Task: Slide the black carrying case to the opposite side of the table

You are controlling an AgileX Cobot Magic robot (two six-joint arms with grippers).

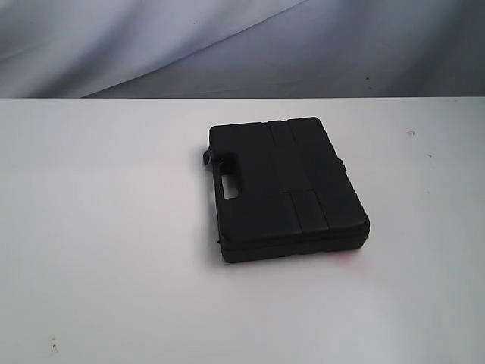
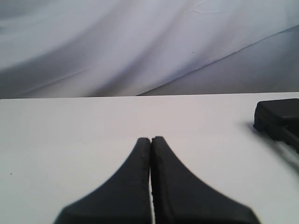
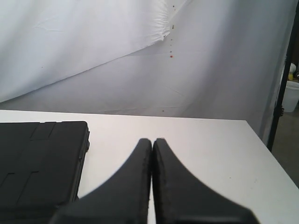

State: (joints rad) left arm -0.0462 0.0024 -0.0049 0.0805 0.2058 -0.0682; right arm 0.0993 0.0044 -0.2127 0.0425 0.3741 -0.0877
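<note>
The white table (image 1: pixel 114 250) fills most of the exterior view. The black case (image 1: pixel 288 189) lies flat on it, slightly right of centre (handle facing left). The left gripper (image 2: pixel 150 140) and the right gripper (image 3: pixel 152 141) both have their fingers pressed together on nothing, apart from the case.

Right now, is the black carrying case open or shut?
Shut. The black carrying case lies flat on the table with its two halves pressed together, only a thin seam showing along the near edge.
</note>
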